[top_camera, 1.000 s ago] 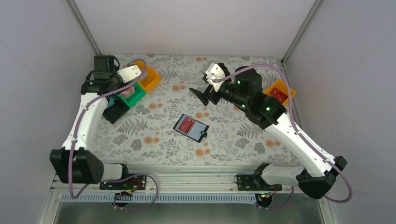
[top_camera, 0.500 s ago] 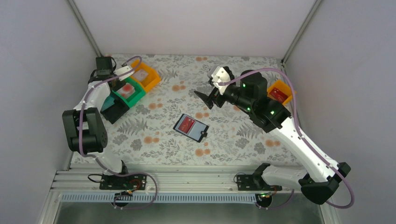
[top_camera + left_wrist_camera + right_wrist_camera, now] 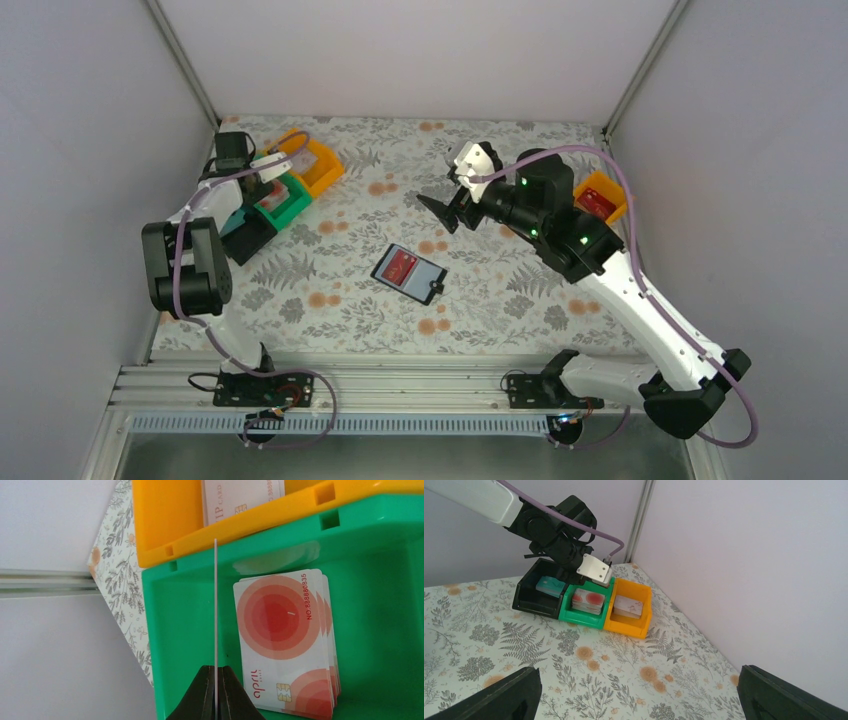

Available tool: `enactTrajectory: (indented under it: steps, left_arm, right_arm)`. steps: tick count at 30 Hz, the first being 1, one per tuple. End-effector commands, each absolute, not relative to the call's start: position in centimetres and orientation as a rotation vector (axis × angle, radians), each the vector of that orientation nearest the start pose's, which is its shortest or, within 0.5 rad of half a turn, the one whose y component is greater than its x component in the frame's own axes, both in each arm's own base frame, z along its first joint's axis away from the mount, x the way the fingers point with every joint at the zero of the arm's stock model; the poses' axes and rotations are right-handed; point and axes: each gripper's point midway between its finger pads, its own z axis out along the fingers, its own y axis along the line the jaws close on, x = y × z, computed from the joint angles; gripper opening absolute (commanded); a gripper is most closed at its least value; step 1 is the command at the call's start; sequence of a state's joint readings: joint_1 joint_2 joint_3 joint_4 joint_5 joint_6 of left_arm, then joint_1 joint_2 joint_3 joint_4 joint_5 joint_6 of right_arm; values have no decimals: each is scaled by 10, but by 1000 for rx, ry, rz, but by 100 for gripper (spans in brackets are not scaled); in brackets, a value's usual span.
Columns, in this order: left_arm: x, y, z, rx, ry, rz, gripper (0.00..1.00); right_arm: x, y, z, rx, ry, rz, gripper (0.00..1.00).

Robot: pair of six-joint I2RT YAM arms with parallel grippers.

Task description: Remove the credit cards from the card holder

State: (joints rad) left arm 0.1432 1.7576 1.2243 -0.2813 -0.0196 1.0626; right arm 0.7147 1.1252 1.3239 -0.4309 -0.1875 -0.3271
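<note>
Floral cloth, printed with grey-green ferns and orange blooms, was spread over the table (image 3: 480, 310). The table was closed in by plain pale walls (image 3: 400, 50) on the left, far and right sides, and a metal post (image 3: 180, 50) was seen in each far corner. An aluminium rail (image 3: 400, 385) was fixed along the near edge.

Near the middle of the cloth the card holder (image 3: 426, 279) was laid open and flat, with a red card (image 3: 400, 265) seen on its left half.

At the far left three bins were set touching in a row: a black bin (image 3: 526, 600), a green bin (image 3: 190, 630) and an orange bin (image 3: 160, 515). A teal card (image 3: 550, 585) was lying in the black bin, and a stack of red-circled cards (image 3: 280, 630) in the green one.

The left gripper (image 3: 216, 680) was held over the green bin, its fingers clenched on a thin card (image 3: 215, 605) seen only edge-on, so its colour could not be told. The right gripper (image 3: 639, 680) was held above the cloth on the far side of the card holder, its fingers spread wide apart.

A second orange bin (image 3: 590, 185) was placed at the far right.
</note>
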Motion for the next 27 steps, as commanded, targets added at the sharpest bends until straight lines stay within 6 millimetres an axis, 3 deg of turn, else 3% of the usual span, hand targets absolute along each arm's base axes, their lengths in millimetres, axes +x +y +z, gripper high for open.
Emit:
enactTrajectory:
  steps: [1,5,11,18,27]
  left_arm:
    - [478,73,117,1101,2198,588,2]
    - [483,75,111,1053,2232,567,2]
    - [473,76,94,1084,2246,581,2]
    - [467,69,87,1119,2227,555,2]
    - [472,76,86,1105,2212,617,3]
  right_arm:
    - [256,264,410,-1024,1480,446,99]
    - [255,264,410,-1030,1478,451,99]
    - [253,265,412,-1043,1467,459,99]
    - [251,266,410,-1053,1465,468,99]
    - [248,267,413,-1064,1452,482,99]
